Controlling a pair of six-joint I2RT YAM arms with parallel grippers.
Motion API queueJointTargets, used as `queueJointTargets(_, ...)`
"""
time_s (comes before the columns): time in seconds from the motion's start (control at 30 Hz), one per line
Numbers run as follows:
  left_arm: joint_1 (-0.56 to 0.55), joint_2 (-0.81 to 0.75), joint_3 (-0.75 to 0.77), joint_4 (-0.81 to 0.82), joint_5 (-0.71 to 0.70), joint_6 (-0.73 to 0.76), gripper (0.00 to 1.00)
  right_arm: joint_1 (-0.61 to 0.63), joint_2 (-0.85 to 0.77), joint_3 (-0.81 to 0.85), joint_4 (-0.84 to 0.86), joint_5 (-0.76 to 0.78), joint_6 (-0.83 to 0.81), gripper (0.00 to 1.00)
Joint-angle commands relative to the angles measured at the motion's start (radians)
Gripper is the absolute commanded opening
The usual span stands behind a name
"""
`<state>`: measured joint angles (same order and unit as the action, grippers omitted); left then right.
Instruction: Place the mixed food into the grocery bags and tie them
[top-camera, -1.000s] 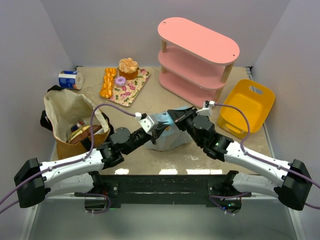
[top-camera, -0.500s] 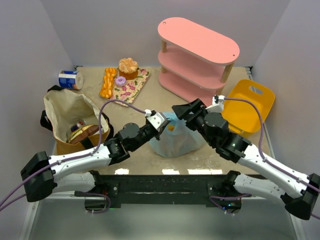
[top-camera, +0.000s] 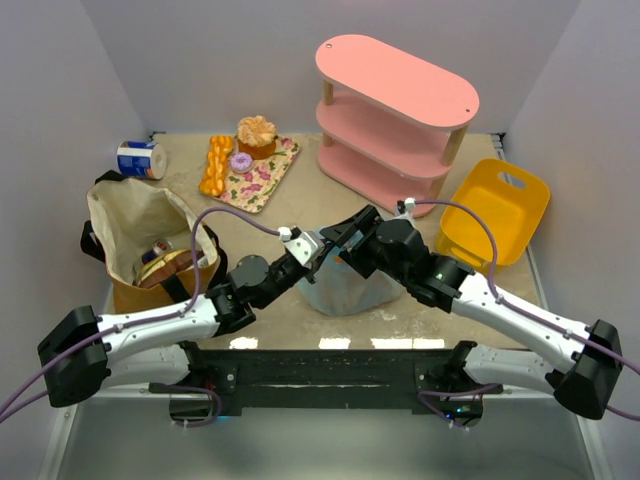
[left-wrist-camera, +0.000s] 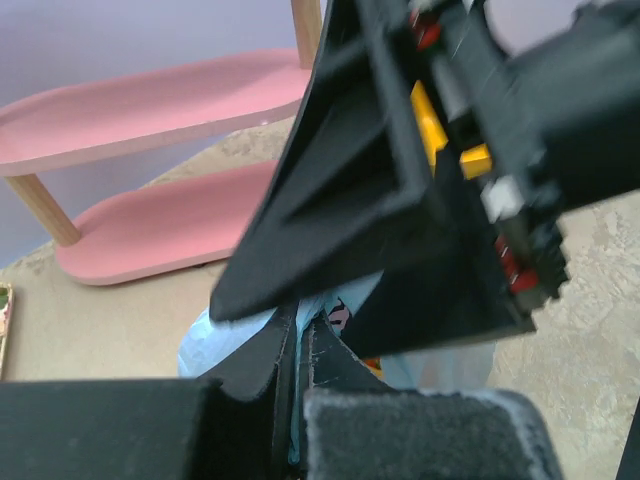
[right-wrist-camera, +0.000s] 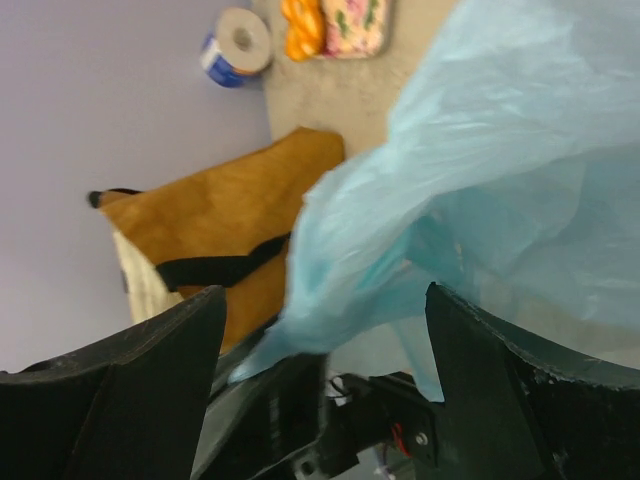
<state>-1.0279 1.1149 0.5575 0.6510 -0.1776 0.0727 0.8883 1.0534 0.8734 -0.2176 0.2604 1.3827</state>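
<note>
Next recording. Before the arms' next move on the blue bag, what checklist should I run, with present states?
1. Left jaws shut on the light-blue bag plastic: ok.
2. Right jaws open, bag plastic between them: ok.
3. Which handle lies between the right jaws: cannot tell.
4. Knot on the bag: cannot tell, its top is hidden.
5. Tan tote upright, food inside: ok.
6. Tote tied: not ok, mouth open.
</note>
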Motion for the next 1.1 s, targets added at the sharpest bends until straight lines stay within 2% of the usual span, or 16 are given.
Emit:
queueJointTargets(0.0, 0.0, -0.029, -0.011, 0.09, -0.023, 0.024, 0.0, 0.0, 0.029, 0.01, 0.02, -0.026, 0.07, 0.85)
queueJointTargets(0.23, -0.008, -0.033, -0.019, 0.093, 0.015, 0.019, 0.0, 0.0, 0.046, 0.012, 0.024, 0.084, 0.05, 0.84)
queueJointTargets(0.47, -0.012, -0.035, -0.027, 0.099, 0.064, 0.012, 0.0, 0.0, 0.074, 0.01, 0.038, 0.204, 0.027, 0.78)
queueJointTargets(0.63, -0.012, -0.033, -0.036, 0.095, 0.081, 0.009, 0.0, 0.0, 0.099, 0.0, 0.104, 0.201, 0.015, 0.74)
queueJointTargets(0.8, -0.012, -0.021, -0.027, 0.07, 0.084, 0.016, 0.0, 0.0, 0.112, -0.002, 0.192, 0.149, 0.018, 0.67)
queueJointTargets(0.93, -0.012, -0.029, -0.028, 0.062, 0.07, 0.024, 0.0, 0.0, 0.096, 0.015, 0.129, 0.195, 0.007, 0.7)
queueJointTargets(1.07, -0.012, -0.03, -0.005, 0.03, 0.001, 0.022, 0.0, 0.0, 0.021, -0.016, 0.066, 0.243, -0.007, 0.79)
